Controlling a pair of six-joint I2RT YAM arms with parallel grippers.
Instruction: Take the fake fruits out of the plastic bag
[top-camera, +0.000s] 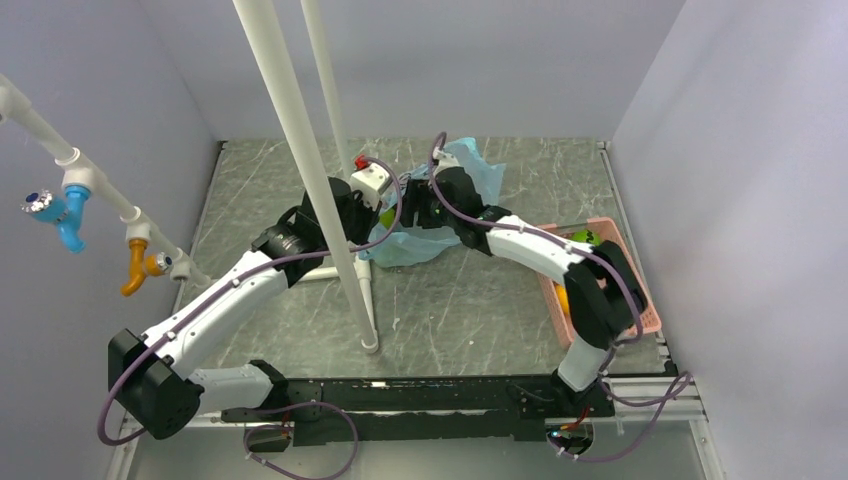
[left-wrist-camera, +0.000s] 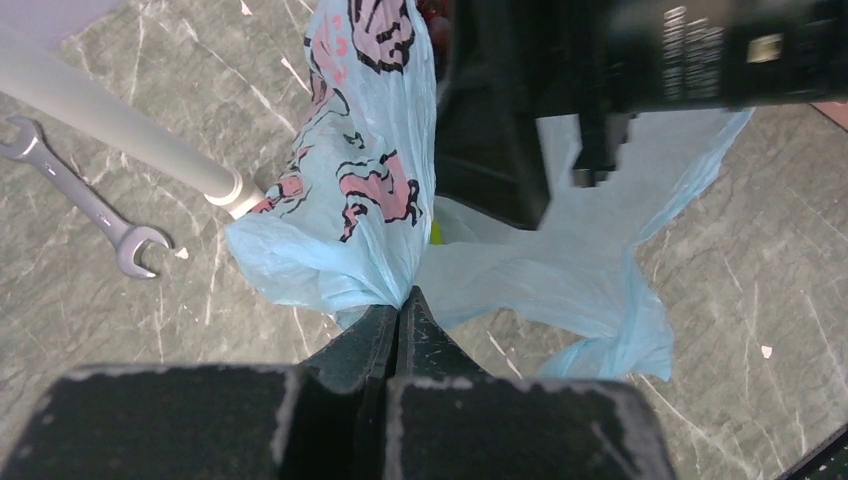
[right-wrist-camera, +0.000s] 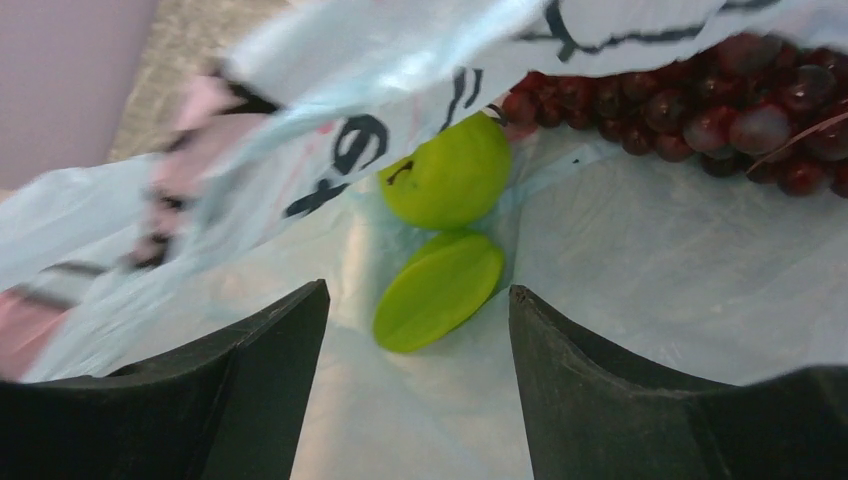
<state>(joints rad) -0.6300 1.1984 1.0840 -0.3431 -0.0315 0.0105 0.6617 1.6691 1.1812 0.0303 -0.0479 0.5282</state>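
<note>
Right gripper (right-wrist-camera: 418, 298): jaws apart, gripping nothing, inside the one plastic bag (right-wrist-camera: 640, 270). Just ahead between its fingers: one flat green piece (right-wrist-camera: 440, 290). Just beyond: one round green piece (right-wrist-camera: 450, 170). Farthest, ahead-right: one grape bunch (right-wrist-camera: 700, 110). Three fake fruits visible in bag. Left gripper (left-wrist-camera: 403, 308): clenched on the bag's film.

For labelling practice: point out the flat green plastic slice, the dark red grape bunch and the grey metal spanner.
Flat green plastic slice (right-wrist-camera: 438, 290): right wrist, its flat face.
Dark red grape bunch (right-wrist-camera: 700, 115): right wrist, middle grapes.
Grey metal spanner (left-wrist-camera: 82, 195): left wrist, shank.
</note>
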